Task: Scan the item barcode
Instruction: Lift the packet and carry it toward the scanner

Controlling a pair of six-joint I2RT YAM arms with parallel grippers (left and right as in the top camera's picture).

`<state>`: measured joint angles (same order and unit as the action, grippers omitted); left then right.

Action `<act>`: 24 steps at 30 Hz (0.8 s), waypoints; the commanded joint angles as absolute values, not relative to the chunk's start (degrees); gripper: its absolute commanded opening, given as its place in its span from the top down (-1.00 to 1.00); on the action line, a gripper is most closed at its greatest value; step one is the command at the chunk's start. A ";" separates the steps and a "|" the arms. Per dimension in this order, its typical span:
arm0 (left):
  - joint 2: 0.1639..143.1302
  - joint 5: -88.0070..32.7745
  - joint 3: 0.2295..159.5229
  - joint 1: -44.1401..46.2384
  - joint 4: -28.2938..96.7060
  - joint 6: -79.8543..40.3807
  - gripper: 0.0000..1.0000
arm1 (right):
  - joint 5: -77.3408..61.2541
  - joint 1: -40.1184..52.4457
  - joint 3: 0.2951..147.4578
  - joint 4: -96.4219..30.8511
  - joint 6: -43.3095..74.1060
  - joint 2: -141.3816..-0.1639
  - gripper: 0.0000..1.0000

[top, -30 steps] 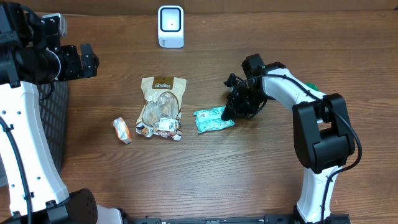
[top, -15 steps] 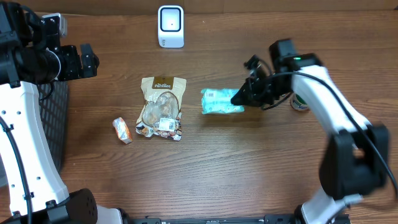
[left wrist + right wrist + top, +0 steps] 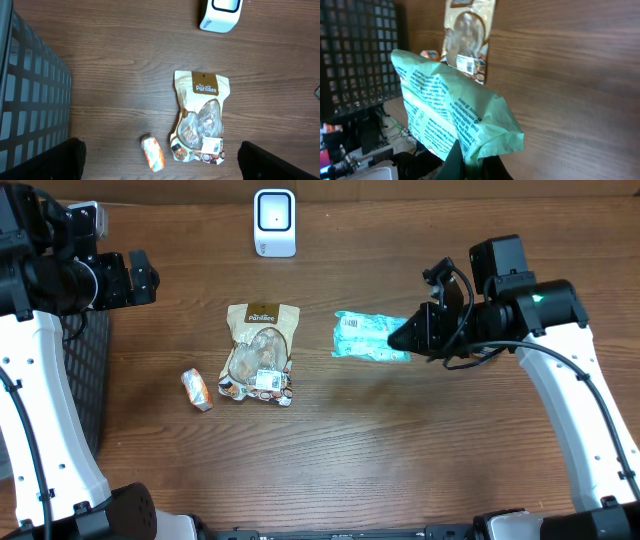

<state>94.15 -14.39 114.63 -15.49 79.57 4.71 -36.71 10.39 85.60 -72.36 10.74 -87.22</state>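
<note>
Two tools are showing: the right tool (image 3: 412, 333) is pinching one end of the green packet (image 3: 368, 337), holding it above the worktop (image 3: 350, 460) beside the brown pouch (image 3: 260, 352); the left tool (image 3: 148, 277) is hanging wide open, empty.

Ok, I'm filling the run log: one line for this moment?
right gripper: shut on green packet, held aloft | left gripper: open, empty | white scanner: packet not yet at it

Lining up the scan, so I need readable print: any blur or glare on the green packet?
Overhead: green packet sharp, no glare, faint shadow on the table below. Right wrist: packet close up, evenly lit, print slightly soft.
</note>
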 commanded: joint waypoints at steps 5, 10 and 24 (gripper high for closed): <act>94.39 -14.83 115.33 -15.20 79.48 5.80 -0.99 | -23.29 14.35 101.71 -77.62 17.06 -88.42 0.92; 94.39 -14.83 115.33 -15.20 79.48 5.80 -0.99 | -15.66 18.15 118.61 -83.44 17.17 -97.62 0.93; 94.39 -14.83 115.33 -15.20 79.48 5.80 -0.99 | 26.85 26.00 138.02 -59.92 6.79 -123.20 0.92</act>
<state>94.15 -14.39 114.63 -15.49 79.55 4.71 11.16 24.21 136.27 -64.38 12.21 -121.03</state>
